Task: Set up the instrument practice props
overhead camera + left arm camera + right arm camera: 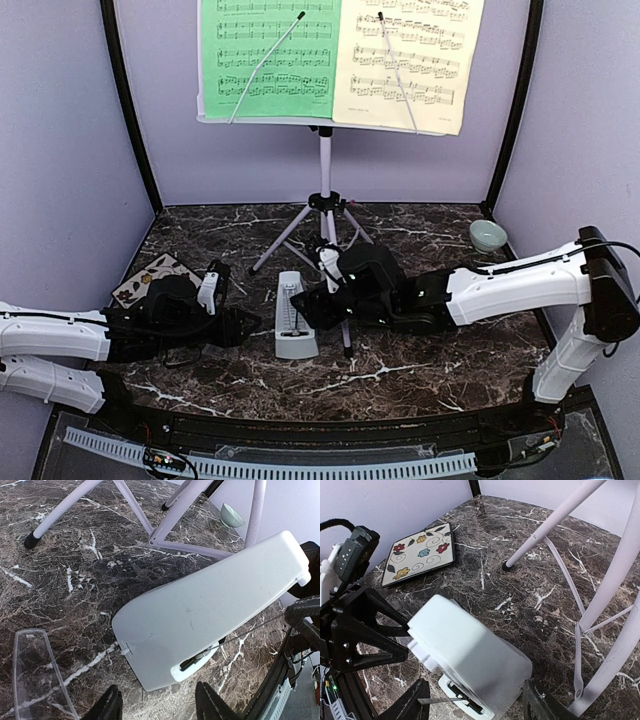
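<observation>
The white tripod music stand (325, 160) stands at the back, with the green sheet (268, 55) and the pale-yellow sheet (410, 60) on its desk. The light-grey metronome (293, 318) stands on the marble table between my grippers. My left gripper (243, 325) is open, its fingertips just short of the metronome's side (200, 615). My right gripper (312, 305) is open on the other side, and its fingers straddle the metronome's upper end with a gap at the left finger. The thin pendulum rod (440, 700) sticks out in front.
A floral square tile (150, 280) lies at the far left. A small pale-green bowl (487, 235) sits at the back right. The stand's legs (545, 527) spread behind the metronome. A clear plastic piece (40, 675) lies on the table beside my left gripper.
</observation>
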`<state>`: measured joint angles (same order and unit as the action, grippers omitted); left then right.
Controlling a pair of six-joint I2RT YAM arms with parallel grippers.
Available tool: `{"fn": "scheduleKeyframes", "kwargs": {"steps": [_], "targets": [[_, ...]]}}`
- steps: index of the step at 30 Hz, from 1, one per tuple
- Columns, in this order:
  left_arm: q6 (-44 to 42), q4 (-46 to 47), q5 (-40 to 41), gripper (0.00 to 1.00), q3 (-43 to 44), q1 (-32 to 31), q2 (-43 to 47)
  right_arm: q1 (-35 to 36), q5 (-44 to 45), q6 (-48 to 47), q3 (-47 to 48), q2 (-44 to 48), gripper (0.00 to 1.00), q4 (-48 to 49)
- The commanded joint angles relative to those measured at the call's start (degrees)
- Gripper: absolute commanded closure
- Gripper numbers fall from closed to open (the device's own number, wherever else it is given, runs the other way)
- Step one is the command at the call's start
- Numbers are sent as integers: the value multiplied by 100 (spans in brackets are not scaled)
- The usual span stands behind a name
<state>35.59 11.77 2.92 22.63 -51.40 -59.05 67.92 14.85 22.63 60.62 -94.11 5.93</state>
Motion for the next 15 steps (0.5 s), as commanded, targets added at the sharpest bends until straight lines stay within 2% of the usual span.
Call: {"fn": "scheduleKeyframes", "kwargs": {"steps": [1,13,15], "targets": [[-72,-23,77,48,1,-29,95,4,75,-20,-11,238,35,62],[-72,-115,128,48,-4,-28,168,-20,699,259,-20,238,36,-555],[-71,-122,139,48,-14,-26,174,-65,772,316,-170,520,36,-627]]}}
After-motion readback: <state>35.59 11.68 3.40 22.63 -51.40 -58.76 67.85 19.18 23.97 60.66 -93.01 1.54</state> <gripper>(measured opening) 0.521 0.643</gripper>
